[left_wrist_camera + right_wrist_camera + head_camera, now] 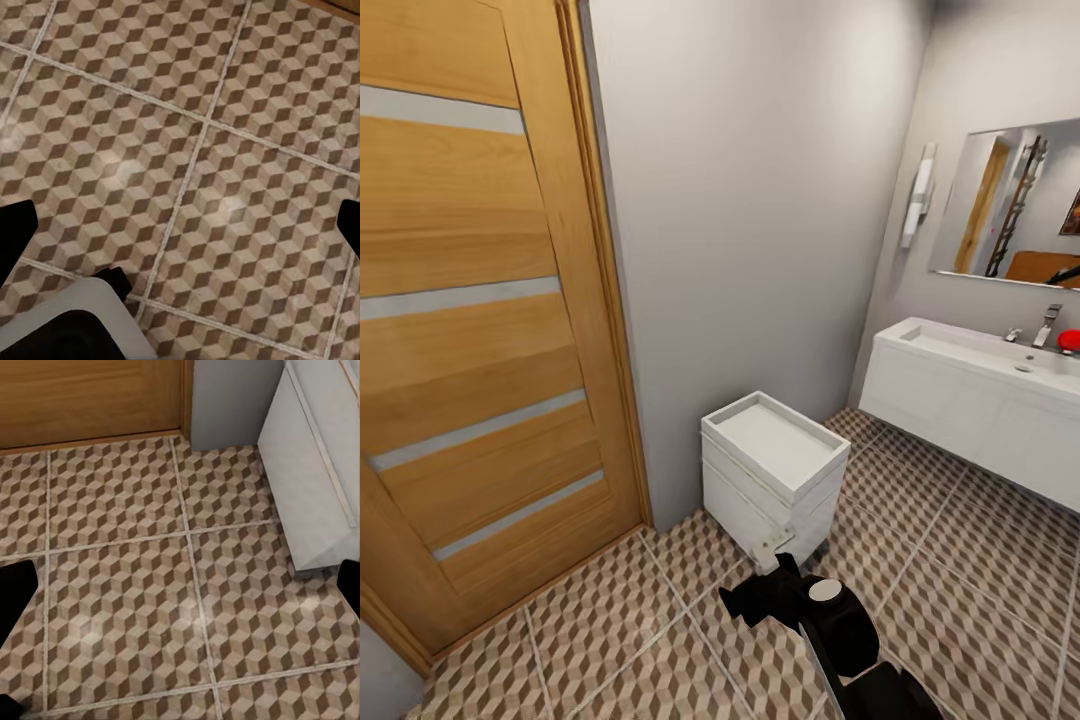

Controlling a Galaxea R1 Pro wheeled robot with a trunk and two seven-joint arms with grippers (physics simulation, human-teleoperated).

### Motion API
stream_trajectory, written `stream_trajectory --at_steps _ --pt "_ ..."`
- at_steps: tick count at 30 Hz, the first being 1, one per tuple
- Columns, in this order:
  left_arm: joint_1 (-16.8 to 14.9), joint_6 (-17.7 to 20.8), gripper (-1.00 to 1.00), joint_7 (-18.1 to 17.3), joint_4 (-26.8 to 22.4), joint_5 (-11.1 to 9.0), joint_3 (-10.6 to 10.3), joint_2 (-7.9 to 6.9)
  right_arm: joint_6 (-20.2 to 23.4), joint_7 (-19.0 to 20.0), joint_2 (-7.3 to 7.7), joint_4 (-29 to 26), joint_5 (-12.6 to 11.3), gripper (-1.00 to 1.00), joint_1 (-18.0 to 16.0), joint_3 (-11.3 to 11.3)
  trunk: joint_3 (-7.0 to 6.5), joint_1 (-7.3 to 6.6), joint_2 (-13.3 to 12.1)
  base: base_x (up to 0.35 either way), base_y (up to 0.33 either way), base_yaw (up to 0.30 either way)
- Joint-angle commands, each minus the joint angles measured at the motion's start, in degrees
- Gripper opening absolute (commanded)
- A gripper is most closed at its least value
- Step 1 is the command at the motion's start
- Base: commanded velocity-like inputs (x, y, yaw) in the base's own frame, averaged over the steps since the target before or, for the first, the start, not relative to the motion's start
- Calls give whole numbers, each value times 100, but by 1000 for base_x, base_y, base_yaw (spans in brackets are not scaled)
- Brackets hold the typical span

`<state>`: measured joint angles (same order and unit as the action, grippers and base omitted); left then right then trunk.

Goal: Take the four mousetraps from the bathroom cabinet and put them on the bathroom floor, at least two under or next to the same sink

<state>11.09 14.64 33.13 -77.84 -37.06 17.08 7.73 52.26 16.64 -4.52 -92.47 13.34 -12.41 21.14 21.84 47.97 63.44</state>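
— Where are the arms?

— From the head camera I see one black arm [840,625] low in front of me, reaching forward over the bathroom floor [610,640] toward a small white drawer unit [772,478]. I can't tell which arm it is.

— Grippers?

— In each wrist camera the two dark fingertips sit at opposite edges of the picture, spread wide with nothing between them but tile. The left gripper [180,225] looks down on the cube-pattern floor; the right gripper [180,592] looks down on floor near the wooden door [90,397] and the white unit's side.

— Containers?

— The white unit's recessed top tray looks bare. The sink [985,355] is a wide white basin under the mirror [1010,205], with a chrome faucet [1046,326] and something red [1069,340] at its rim.
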Motion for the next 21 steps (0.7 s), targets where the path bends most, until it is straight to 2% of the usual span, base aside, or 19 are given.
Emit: stream_trajectory --at_steps 1,3,5,9,21 --pt "4 -12 100 15 -17 -44 -28 -5 2 4 16 0 -8 100 -4 -4 -15 -23 -42 0 0 278" --pt "5 -14 100 19 -27 -17 -44 -4 2 4 19 0 -9 100 -5 -4 -44 -67 -122 0 0 276" --pt "6 -29 100 32 -47 118 -127 -2 3 9 24 -1 -14 100 -6 -6 -72 -111 -202 0 0 268" --pt "5 -30 100 27 -28 198 -190 -3 3 8 20 -3 -15 100 -6 -1 -129 -199 -363 0 0 267" --pt "-1 -33 100 -78 231 247 -208 -12 4 5 11 0 1 100 -7 2 -312 -462 -844 0 0 271"
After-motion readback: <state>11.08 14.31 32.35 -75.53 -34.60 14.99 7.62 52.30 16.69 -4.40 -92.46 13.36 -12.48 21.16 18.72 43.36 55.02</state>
